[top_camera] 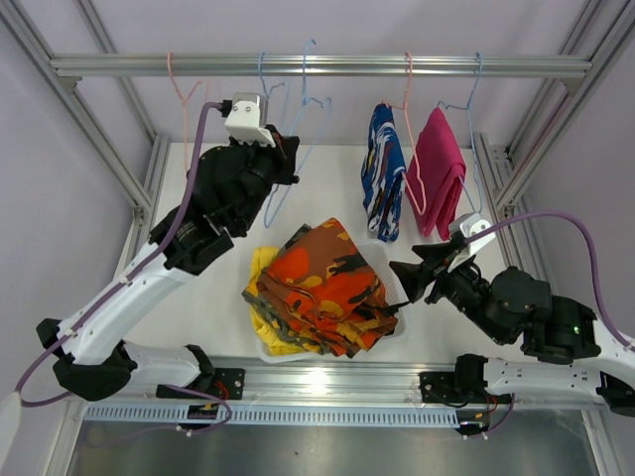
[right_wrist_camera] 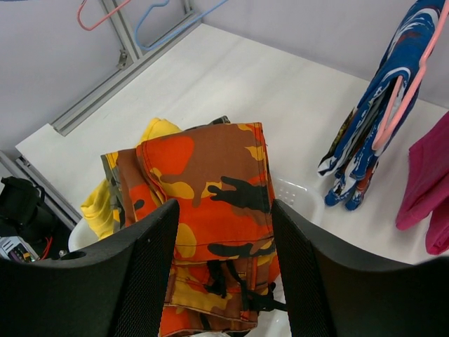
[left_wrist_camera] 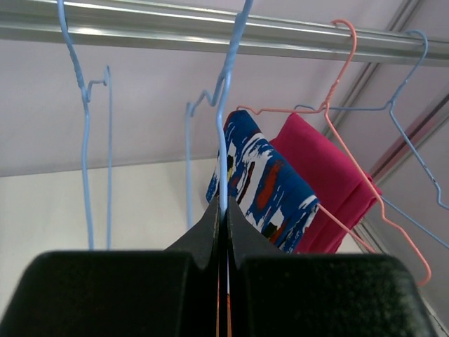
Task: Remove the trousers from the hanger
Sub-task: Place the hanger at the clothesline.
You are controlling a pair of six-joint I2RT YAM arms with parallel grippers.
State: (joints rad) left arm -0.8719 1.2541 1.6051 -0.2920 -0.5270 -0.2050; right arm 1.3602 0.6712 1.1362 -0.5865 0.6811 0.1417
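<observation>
Left fingers (left_wrist_camera: 215,235) pinched together on blue hanger (left_wrist_camera: 226,105) wire under rail (top_camera: 327,65); right fingers (top_camera: 409,278) apart, just beside orange-black trousers (top_camera: 327,288) heaped over yellow trousers (top_camera: 260,263) in bin (right_wrist_camera: 295,193) near front tabletop (top_camera: 327,188) edge. Blue-white-red trousers (top_camera: 382,183) and magenta trousers (top_camera: 442,183) hanging right; bare tabletop behind pile.

Hanging from the rail (top_camera: 327,65) at 12 o'clock: empty hangers (left_wrist_camera: 85,175) toward 11, two pairs of trousers toward 1, the left pair (top_camera: 382,169) just beside the right pair (top_camera: 442,178). Lying piled in a tray (right_wrist_camera: 298,195) at the centre of the table (top_camera: 327,188): more trousers (top_camera: 327,283). Reaching from 7 up to the rightmost empty hanger (left_wrist_camera: 224,140): the left gripper (left_wrist_camera: 223,210). Hovering at 3 of the pile: the right gripper (top_camera: 402,281).
</observation>
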